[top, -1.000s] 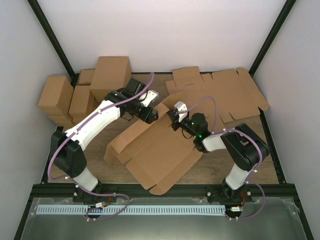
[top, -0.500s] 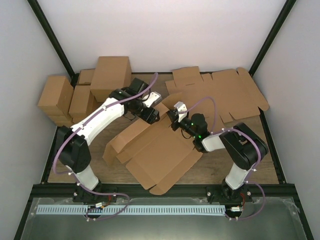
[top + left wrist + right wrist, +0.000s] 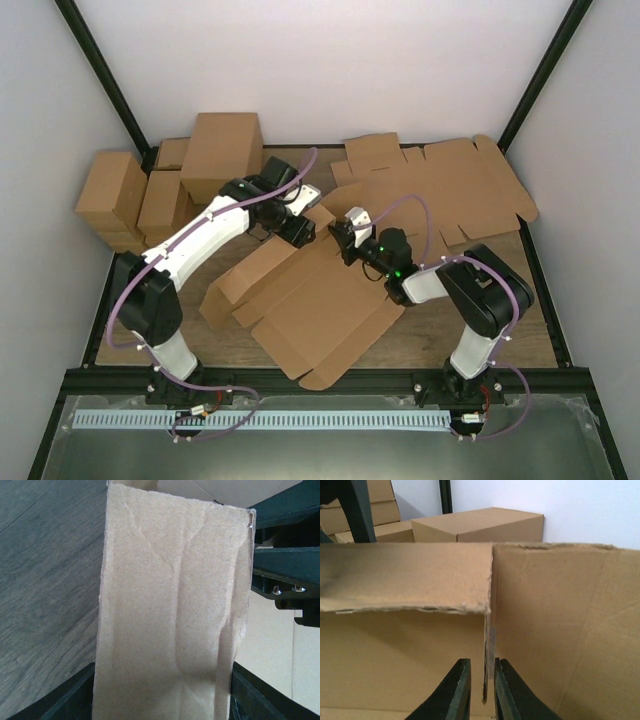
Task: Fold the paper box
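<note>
The paper box (image 3: 320, 310) lies half-formed mid-table, a brown die-cut sheet with its far flaps raised. My left gripper (image 3: 300, 228) is at the far corner. In the left wrist view one creased flap (image 3: 170, 605) fills the space between the wide-apart fingers (image 3: 70, 700) and hides their tips, so my left gripper (image 3: 162, 680) reads as open. My right gripper (image 3: 338, 238) faces it from the right. There the jaws of my right gripper (image 3: 482, 661) stand slightly open around a thin upright cardboard edge (image 3: 489, 645), with a sliver of gap on the left side.
Folded cartons (image 3: 165, 185) are stacked at the back left; one closed carton (image 3: 480, 525) shows beyond the box wall. Flat cardboard blanks (image 3: 440, 185) lie at the back right. Dark parts of the right arm (image 3: 285, 555) sit close beside the flap, over the cardboard sheet.
The left gripper's jaws have narrowed around the flap and the arm has eased inward. The right jaws, shut on the cardboard edge before, have parted a little. The box's left end slid slightly leftward.
</note>
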`<state>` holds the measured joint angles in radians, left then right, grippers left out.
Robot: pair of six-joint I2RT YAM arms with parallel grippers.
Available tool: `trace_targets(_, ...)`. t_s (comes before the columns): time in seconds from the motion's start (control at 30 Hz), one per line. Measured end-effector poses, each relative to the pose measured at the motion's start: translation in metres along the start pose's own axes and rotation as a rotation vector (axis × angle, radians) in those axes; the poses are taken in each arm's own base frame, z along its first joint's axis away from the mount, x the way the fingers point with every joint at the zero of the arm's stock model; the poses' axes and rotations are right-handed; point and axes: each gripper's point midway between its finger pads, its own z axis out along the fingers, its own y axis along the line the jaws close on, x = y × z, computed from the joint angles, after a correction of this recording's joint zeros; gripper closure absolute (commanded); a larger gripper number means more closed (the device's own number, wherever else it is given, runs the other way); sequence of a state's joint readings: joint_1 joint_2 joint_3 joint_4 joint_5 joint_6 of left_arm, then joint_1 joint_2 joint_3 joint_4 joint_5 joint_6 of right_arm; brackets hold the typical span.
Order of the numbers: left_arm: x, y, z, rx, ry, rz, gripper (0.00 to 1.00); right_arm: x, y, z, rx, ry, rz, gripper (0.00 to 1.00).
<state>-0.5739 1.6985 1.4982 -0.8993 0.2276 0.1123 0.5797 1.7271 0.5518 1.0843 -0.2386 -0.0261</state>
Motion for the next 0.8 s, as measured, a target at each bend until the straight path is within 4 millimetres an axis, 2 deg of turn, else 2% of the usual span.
trace_targets(0.23, 0.000, 0.001, 0.001, -0.018, 0.004, 0.006, 0.38, 0.017, -0.001, -0.007, 0.016, 0.078, 0.018, 0.82)
trace_targets(0.4, 0.001, 0.000, 0.001, -0.026, 0.006, 0.012, 0.39, 0.022, -0.007, -0.015, 0.038, 0.130, 0.066, 0.82)
trace_targets(0.47, 0.001, -0.001, 0.001, -0.029, 0.007, 0.014, 0.39, 0.024, -0.014, -0.019, 0.052, 0.153, 0.108, 0.83)
trace_targets(0.5, 0.001, -0.001, 0.001, -0.031, 0.007, 0.016, 0.39, 0.028, -0.020, -0.023, 0.066, 0.172, 0.137, 0.94)
trace_targets(0.53, 0.001, -0.001, 0.001, -0.031, 0.007, 0.017, 0.39, 0.031, -0.027, -0.026, 0.081, 0.188, 0.160, 0.99)
trace_targets(0.63, 0.001, -0.003, -0.001, -0.032, 0.005, 0.021, 0.39, 0.050, -0.047, -0.033, 0.125, 0.279, 0.257, 0.99)
trace_targets(0.8, 0.002, -0.006, -0.004, -0.030, -0.001, 0.026, 0.39, 0.062, -0.058, -0.026, 0.148, 0.379, 0.326, 0.99)
